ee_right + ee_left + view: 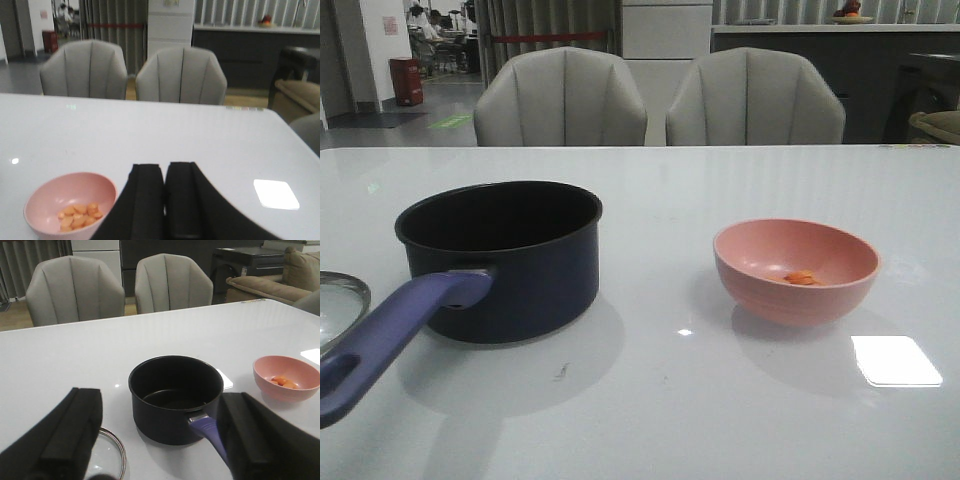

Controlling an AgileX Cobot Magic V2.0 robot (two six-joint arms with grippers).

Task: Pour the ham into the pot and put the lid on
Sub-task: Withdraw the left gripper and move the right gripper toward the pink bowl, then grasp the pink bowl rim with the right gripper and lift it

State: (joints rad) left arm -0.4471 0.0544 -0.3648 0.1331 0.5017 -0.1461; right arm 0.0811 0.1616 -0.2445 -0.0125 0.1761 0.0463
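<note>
The dark navy pot (500, 258) stands left of centre on the white table, its purple-blue handle (390, 335) reaching toward the near left edge. Orange ham (802, 278) pieces lie in the pink bowl (796, 270) to the right. Only a sliver of the glass lid (338, 305) shows at the far left edge. In the left wrist view my left gripper (165, 440) is open, above and on the near side of the pot (176, 397) and lid (107, 455). My right gripper (165, 200) is nearly shut and empty, with the bowl (70, 205) and ham (79, 215) beside it.
Two grey chairs (560, 100) (755, 100) stand behind the table's far edge. A bright light patch (895, 360) lies on the table near the bowl. Neither arm shows in the front view.
</note>
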